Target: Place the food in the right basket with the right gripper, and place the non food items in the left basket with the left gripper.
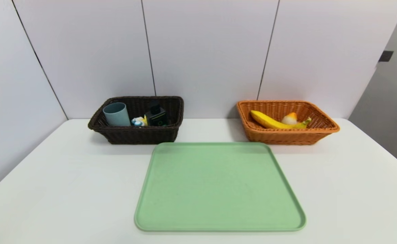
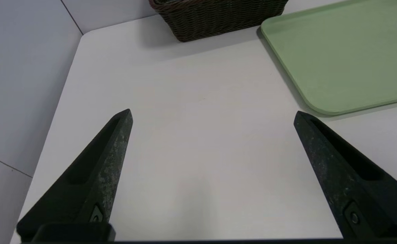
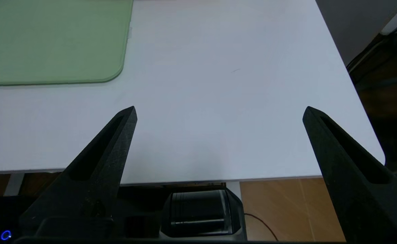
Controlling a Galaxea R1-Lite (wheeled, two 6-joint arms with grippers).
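Observation:
The dark brown left basket stands at the back left and holds a grey-blue cup, a yellow toy with blue wheels and a dark pump bottle. The orange right basket at the back right holds a yellow banana and a pale round fruit with an orange top. Neither arm shows in the head view. My left gripper hangs open over bare table near the front left, with the left basket far ahead. My right gripper is open above the table's front right edge, empty.
A green tray lies bare in the middle of the white table; its corners show as the tray and the tray in the wrist views. Below the table's front edge sits a dark robot part over a wooden floor.

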